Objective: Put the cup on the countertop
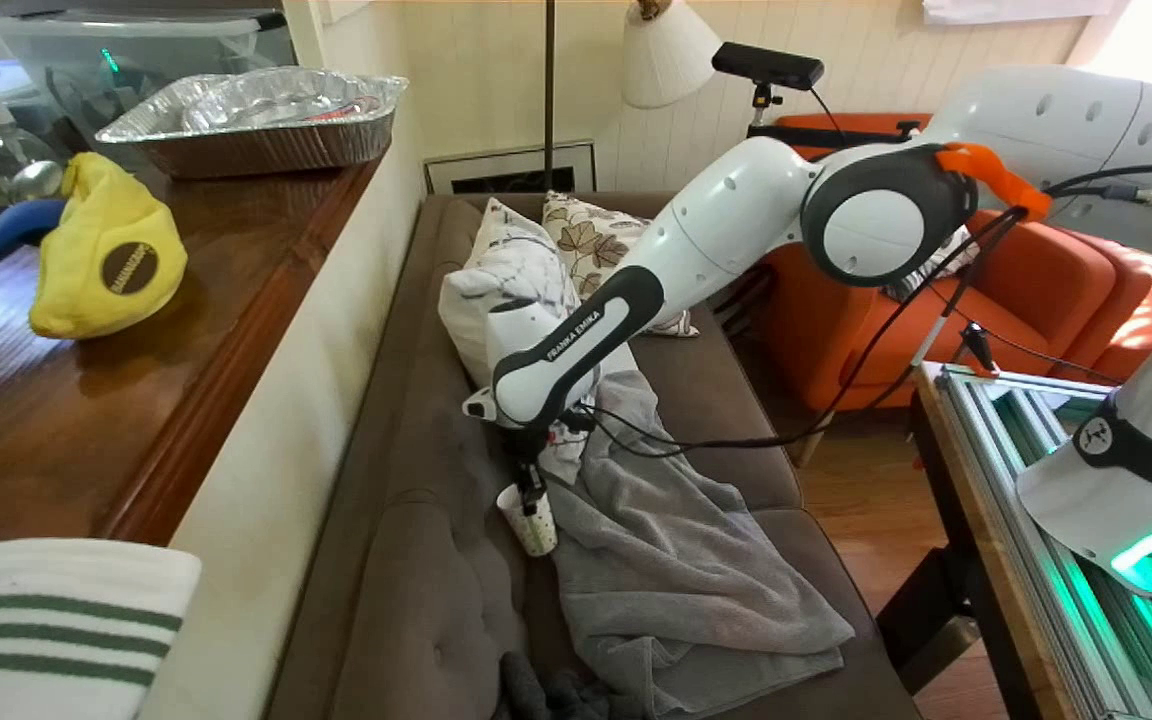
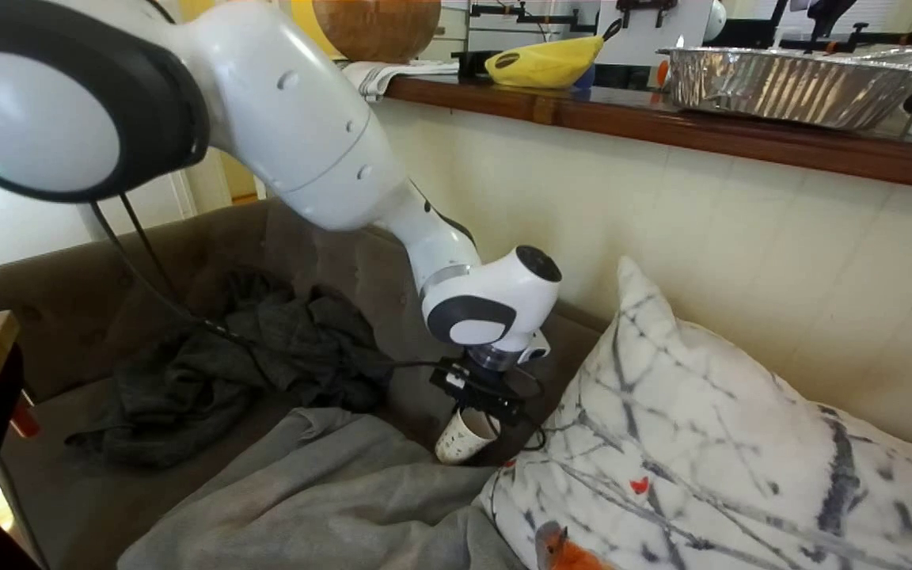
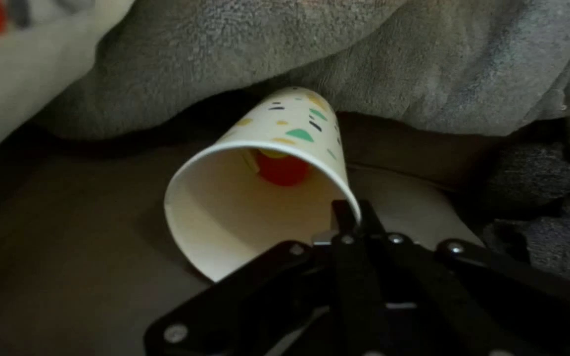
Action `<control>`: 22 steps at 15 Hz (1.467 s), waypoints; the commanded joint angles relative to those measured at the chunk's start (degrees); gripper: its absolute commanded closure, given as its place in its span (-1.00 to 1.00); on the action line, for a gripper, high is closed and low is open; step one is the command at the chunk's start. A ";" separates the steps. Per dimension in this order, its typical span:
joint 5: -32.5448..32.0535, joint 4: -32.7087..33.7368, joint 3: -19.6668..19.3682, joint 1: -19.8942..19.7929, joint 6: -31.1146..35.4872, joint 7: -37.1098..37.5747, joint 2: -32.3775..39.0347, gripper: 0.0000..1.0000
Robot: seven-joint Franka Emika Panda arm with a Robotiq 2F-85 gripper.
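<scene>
The cup (image 3: 260, 202) is slanting, its mouth facing back at the wrist view, down at the seat of the grey-brown sofa (image 1: 406, 610), well below the long front edge of the countertop (image 1: 136, 430). So I am standing, by my reckoning, early in the job: the reaching and taking hold are looking done, while the lifting, the carrying up over that edge and the setting down are all waiting. My gripper (image 3: 357, 210) is pinching the cup at its rim, the jaws nearly together with only the thin wall between them, one sitting inside the mouth and its partner outside. (A red patch (image 3: 282, 170) is showing deep inside the cup; I am not managing to tell whether it is printed or lying loose.) From here I am unable to tell whether the cushion is bearing any weight. Just beside the cup's base a grey blanket (image 1: 676, 570) is lying in folds, and a patterned white pillow (image 2: 709, 443) is leaning near. Farther out and up, a foil tray (image 1: 276, 150) is occupying one end corner of the countertop, a striped towel (image 1: 46, 620) is hanging over the front edge toward the opposite corner, and a yellow pouch (image 1: 126, 260) is sitting between them. I am favouring the stretch of front edge between pouch and towel for landing.
</scene>
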 commanded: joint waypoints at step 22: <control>-16.56 -41.73 -5.66 11.72 5.86 12.06 -53.99 0.98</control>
